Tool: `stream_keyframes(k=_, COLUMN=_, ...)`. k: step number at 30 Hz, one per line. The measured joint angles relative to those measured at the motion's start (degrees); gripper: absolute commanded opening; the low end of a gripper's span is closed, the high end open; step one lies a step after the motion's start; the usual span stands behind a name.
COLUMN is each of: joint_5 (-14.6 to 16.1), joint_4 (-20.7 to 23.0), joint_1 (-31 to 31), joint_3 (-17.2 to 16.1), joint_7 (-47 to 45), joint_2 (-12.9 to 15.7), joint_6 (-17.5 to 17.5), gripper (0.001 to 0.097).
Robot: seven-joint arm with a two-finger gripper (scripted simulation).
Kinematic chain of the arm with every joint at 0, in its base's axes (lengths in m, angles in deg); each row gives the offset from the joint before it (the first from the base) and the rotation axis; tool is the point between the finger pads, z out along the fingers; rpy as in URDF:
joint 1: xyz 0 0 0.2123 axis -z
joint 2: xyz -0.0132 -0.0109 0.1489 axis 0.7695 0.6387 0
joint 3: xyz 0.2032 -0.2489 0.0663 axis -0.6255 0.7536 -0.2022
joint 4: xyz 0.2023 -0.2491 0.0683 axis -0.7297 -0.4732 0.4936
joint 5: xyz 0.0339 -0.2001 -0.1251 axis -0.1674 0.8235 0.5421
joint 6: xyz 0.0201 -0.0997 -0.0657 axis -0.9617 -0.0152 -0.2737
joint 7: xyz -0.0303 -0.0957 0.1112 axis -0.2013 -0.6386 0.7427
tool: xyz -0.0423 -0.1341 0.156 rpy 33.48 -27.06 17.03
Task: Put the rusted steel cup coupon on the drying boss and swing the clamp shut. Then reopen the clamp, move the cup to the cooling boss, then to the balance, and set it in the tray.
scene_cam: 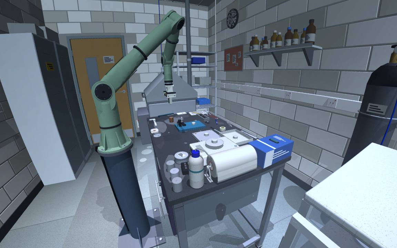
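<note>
The rusted steel cup [171, 119] is a small brown cylinder. It stands upright on the dark bench near the far left end, too small to show detail. Right of it lies the blue fixture plate [190, 125] with a black clamp [180, 123] at its left end and a pale boss [194, 123] near its middle. Nearer the camera sit a white plate with a round boss [206, 134], a balance with a round pan [214, 142] and a shallow tray [235, 136]. My gripper [171, 101] hangs above the cup, fingers down, open and empty.
A grey fume hood [169, 95] stands just behind the gripper. A wire shelf rack [197, 80] rises to its right. A white bottle [196, 169], grey canisters [175, 175], a white cylinder [232, 162] and a blue box [271, 149] crowd the bench's near end.
</note>
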Motion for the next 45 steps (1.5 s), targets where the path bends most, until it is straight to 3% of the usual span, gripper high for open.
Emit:
stream_keyframes(k=5, joint_5=3.2, joint_4=-1.3, joint_1=-1.1, joint_3=1.9, joint_7=2.7, joint_2=1.7, joint_6=2.3, gripper=0.0558)
stream_keyframes(k=14, joint_5=14.9, joint_4=-4.5, joint_1=-4.4, joint_3=8.5, joint_7=12.5, joint_2=8.0, joint_6=8.7, gripper=0.0558)
stream_keyframes(k=18, joint_5=18.2, joint_4=-4.9, joint_1=-5.2, joint_3=10.0, joint_7=15.2, joint_2=9.7, joint_6=10.0, gripper=0.0558)
stream_keyframes(k=31, joint_5=19.4, joint_4=-5.0, joint_1=-5.4, joint_3=10.4, joint_7=16.2, joint_2=10.1, joint_6=10.4, gripper=0.0558)
stream_keyframes(k=45, joint_5=22.8, joint_4=-5.3, joint_1=-6.1, joint_3=11.8, joint_7=19.0, joint_2=11.9, joint_6=11.4, gripper=0.0558)
